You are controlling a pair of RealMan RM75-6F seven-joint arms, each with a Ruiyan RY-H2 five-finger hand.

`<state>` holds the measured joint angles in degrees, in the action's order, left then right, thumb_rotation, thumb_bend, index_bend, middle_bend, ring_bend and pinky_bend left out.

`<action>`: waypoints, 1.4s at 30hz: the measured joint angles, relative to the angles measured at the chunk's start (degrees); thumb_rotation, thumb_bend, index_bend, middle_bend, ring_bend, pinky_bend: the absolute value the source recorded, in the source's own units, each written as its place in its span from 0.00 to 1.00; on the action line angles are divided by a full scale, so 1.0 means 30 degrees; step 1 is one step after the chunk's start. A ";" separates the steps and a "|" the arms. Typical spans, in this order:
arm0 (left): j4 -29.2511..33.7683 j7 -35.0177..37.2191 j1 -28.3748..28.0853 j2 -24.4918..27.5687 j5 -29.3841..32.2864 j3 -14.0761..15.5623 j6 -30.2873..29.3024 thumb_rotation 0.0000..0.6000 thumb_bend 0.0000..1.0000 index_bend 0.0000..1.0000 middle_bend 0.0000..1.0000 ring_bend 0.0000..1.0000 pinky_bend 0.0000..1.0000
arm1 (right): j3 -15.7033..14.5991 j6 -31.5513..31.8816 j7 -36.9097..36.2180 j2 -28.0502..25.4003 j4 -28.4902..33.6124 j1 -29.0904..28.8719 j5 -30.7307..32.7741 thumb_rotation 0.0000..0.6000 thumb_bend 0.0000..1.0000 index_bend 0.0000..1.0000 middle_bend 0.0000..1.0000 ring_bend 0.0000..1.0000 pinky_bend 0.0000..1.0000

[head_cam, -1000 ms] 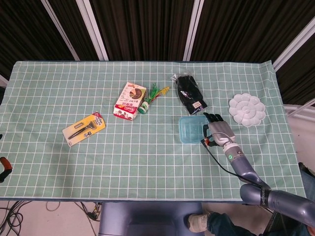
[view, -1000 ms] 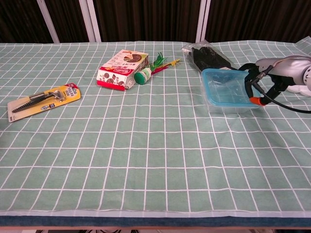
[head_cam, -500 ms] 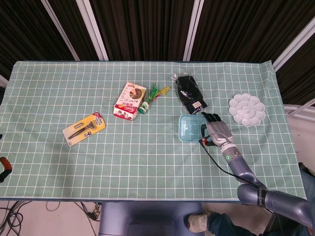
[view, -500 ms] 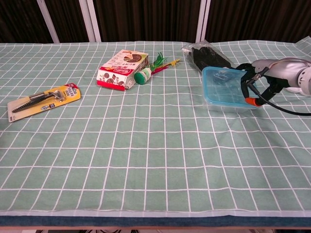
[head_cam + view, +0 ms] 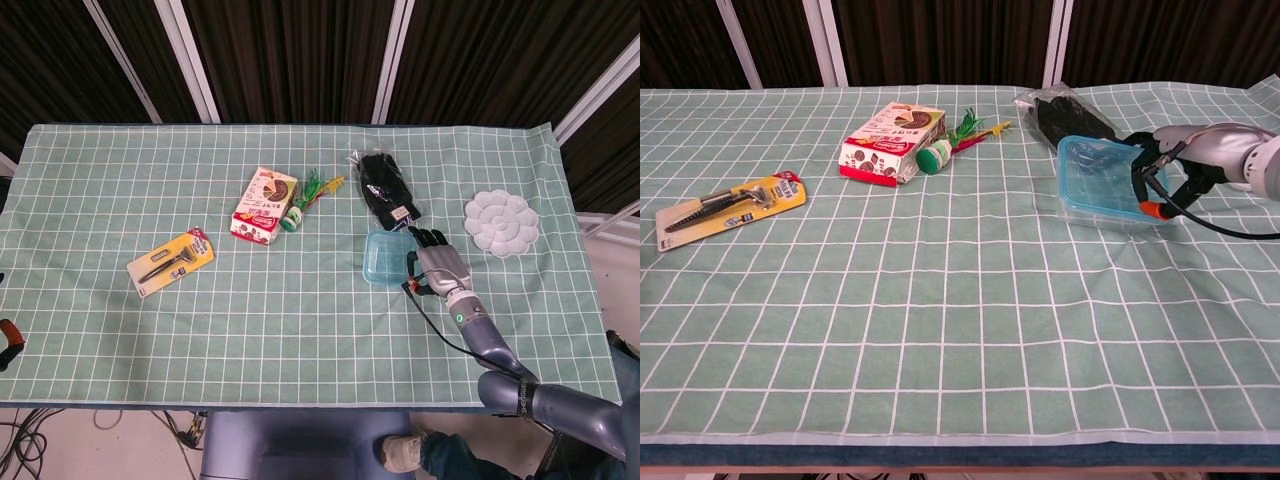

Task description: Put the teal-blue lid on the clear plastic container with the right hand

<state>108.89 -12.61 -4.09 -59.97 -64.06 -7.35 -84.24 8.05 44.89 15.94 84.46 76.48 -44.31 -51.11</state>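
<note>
The teal-blue lid (image 5: 1098, 178) lies tilted over the clear plastic container (image 5: 1083, 213) at the right of the table, and only the container's lower rim shows under it. My right hand (image 5: 1180, 160) grips the lid's right edge, fingers curled over it. From the head view the lid (image 5: 383, 257) covers the container, with the right hand (image 5: 437, 265) against its right side. My left hand's fingertips show at the left edge of the head view.
A bag of black gloves (image 5: 388, 195) lies just behind the container. A white flower-shaped palette (image 5: 502, 222) sits to the right. A snack box (image 5: 265, 205) and a green feathered toy (image 5: 300, 205) lie mid-table, and a carded tool (image 5: 171, 262) lies at the left.
My right hand has shifted the lid a little left and towards the back. The lid now sits more steeply tilted over the container.
</note>
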 measured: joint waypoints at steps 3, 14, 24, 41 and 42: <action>-0.0011 -0.0023 -0.0009 -0.0008 0.0001 0.0003 0.0004 1.00 0.77 0.05 0.00 0.00 0.00 | 0.0030 0.0092 -0.0077 0.0129 -0.0146 0.0048 -0.0017 1.00 0.46 0.60 0.02 0.00 0.00; 0.0004 0.0027 0.0018 -0.0005 -0.0115 0.0024 -0.0071 1.00 0.77 0.05 0.00 0.00 0.00 | 0.0365 0.0664 -0.0528 0.0069 -0.0024 0.0264 -0.0337 1.00 0.46 0.57 0.02 0.00 0.00; 0.0128 0.0119 0.0080 0.0028 -0.0564 0.0171 -0.0157 1.00 0.77 0.05 0.00 0.00 0.00 | 0.2034 0.3389 -0.0634 -0.1587 0.2451 0.0587 -0.0571 1.00 0.43 0.07 0.00 0.00 0.00; 0.0296 0.0249 0.0306 -0.0016 -0.1858 0.0419 -0.0799 1.00 0.77 0.05 0.00 0.00 0.00 | 0.1334 0.8949 -0.0384 -0.5679 0.8867 0.4490 -0.2680 1.00 0.35 0.03 0.00 0.00 0.00; 0.0305 0.0256 0.0344 -0.0037 -0.2071 0.0485 -0.0878 1.00 0.77 0.05 0.00 0.00 0.00 | 0.0924 0.9628 -0.0598 -0.5840 0.9094 0.5072 -0.3500 1.00 0.35 0.03 0.00 0.00 0.00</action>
<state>109.80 -11.84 -3.06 -60.08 -70.27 -5.89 -86.87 10.82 73.78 14.15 66.94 103.76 -29.09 -61.61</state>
